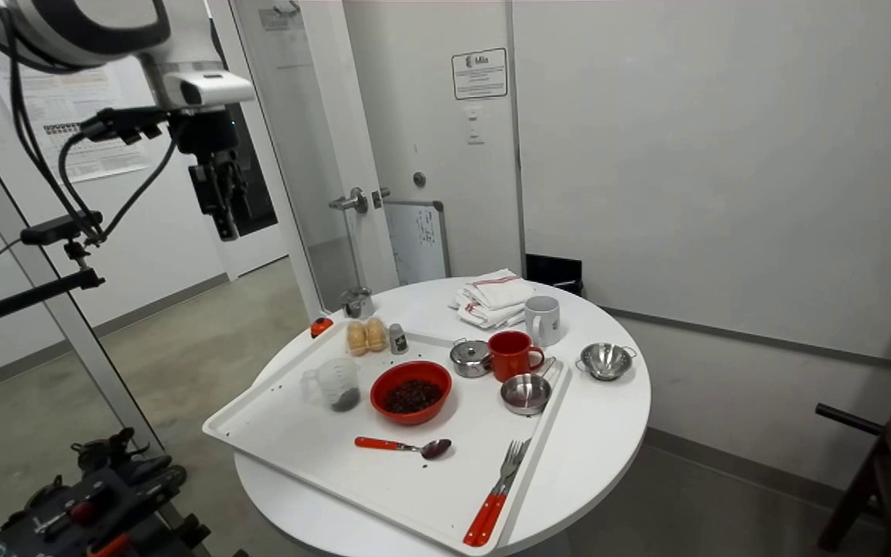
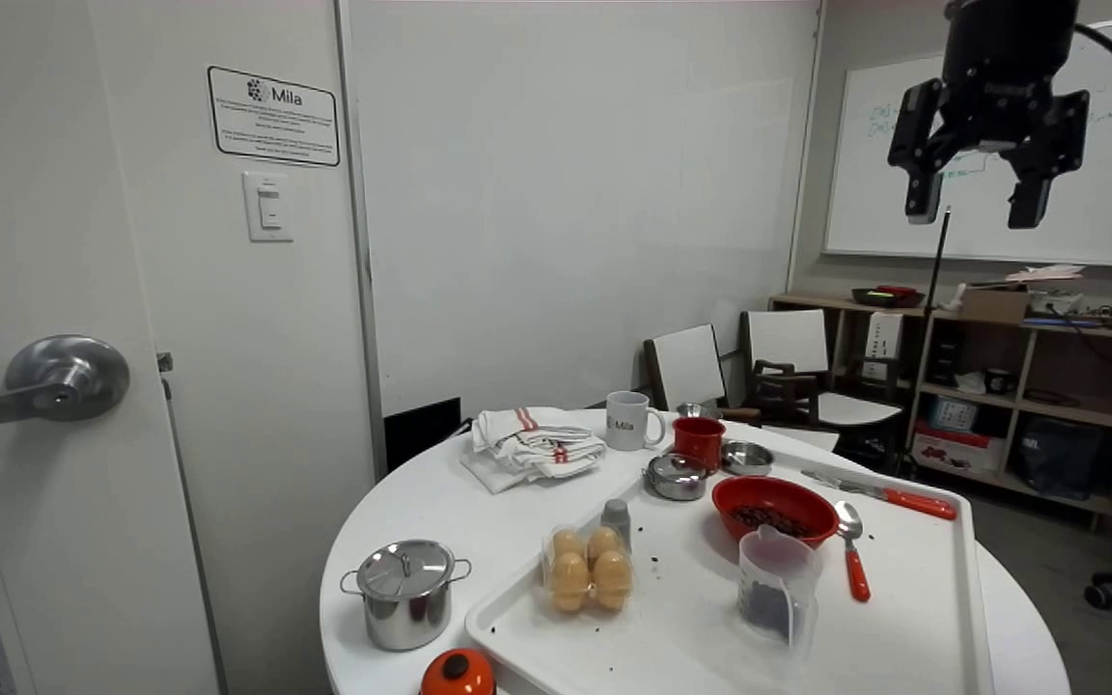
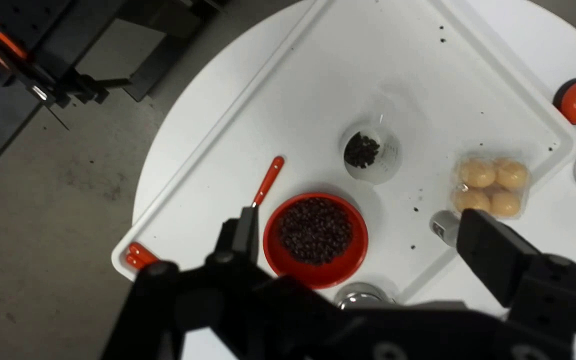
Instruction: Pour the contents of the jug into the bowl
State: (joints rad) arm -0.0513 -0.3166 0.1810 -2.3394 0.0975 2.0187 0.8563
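Observation:
The jug [image 1: 337, 379] is a small translucent measuring cup with a handle, upright on the white tray [image 1: 291, 441]. It holds some dark beans at the bottom, seen in an exterior view [image 2: 776, 569] and in the wrist view [image 3: 387, 157]. The red bowl [image 1: 412, 418] stands beside it and holds many dark beans; it also shows in an exterior view [image 2: 783, 492] and the wrist view [image 3: 315, 275]. My gripper [image 2: 975, 217] is high above the table, pointing down, fingers wide apart with nothing between them. It also shows in an exterior view [image 1: 230, 223] and the wrist view [image 3: 359, 217].
A spoon [image 1: 395, 444] lies by the bowl, a fork and knife [image 1: 492, 503] at the tray's edge. Egg pack [image 2: 587, 569], grey shaker [image 2: 617, 518], lidded pot [image 1: 470, 358], red mug [image 1: 511, 356] and steel pan [image 1: 527, 394] stand around. A steel pot [image 2: 407, 594] is beside the tray.

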